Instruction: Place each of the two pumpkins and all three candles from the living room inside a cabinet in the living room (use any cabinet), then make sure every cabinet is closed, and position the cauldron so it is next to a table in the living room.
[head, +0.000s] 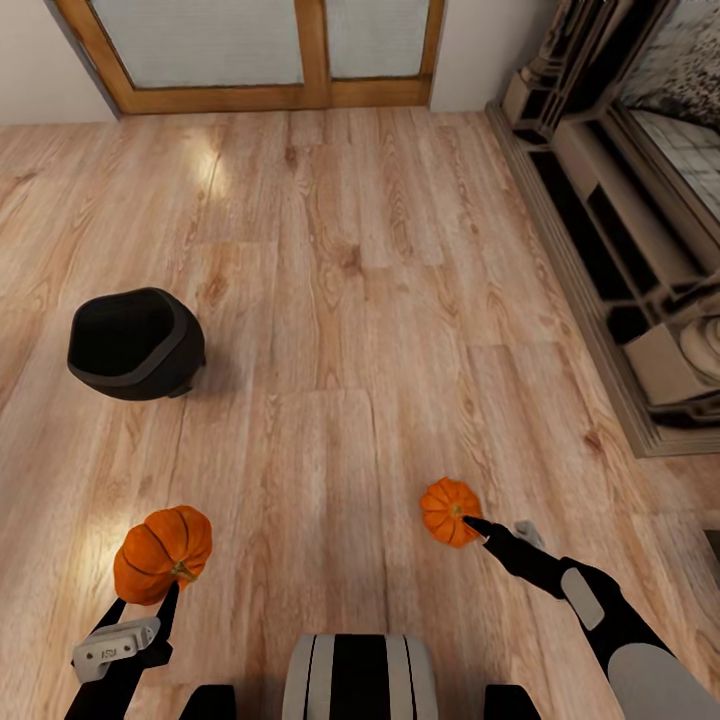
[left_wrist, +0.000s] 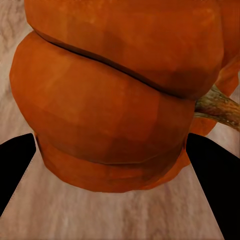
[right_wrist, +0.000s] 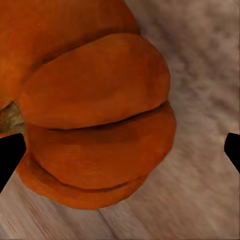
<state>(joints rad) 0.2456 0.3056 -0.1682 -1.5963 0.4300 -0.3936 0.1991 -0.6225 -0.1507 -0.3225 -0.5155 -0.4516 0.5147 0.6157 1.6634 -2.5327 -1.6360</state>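
Two pumpkins: the left pincer (head: 150, 600), arm reaching forward low, clamps one pumpkin (head: 162, 553); the right pincer (head: 478, 527), arm angled inward, stands wide beside the other pumpkin (head: 449, 511) on the floor (head: 340, 300). Cauldron (head: 135, 344) sits ahead-left.

- Left pumpkin (head: 163, 553) covering the left end effector (head: 143, 600) tips in the head view; contact there impossible to judge.
- In the left wrist view, same pumpkin (left_wrist: 115, 95) cut off at the picture's upper edge, stem (left_wrist: 220, 107) running out of frame, black fingers (left_wrist: 15, 165) clipped at the corners.
- Right pumpkin (right_wrist: 90, 115) cropped too in the right wrist view; fingers (right_wrist: 9, 155) mere slivers at the edges, grip unclear.
- Right end effector (head: 480, 527) tip against the right pumpkin (head: 449, 511), second finger mostly hidden behind the first.
- Fireplace sliced by the right edge, contents too murky to name.
- Doors (head: 270, 50) chopped off above.
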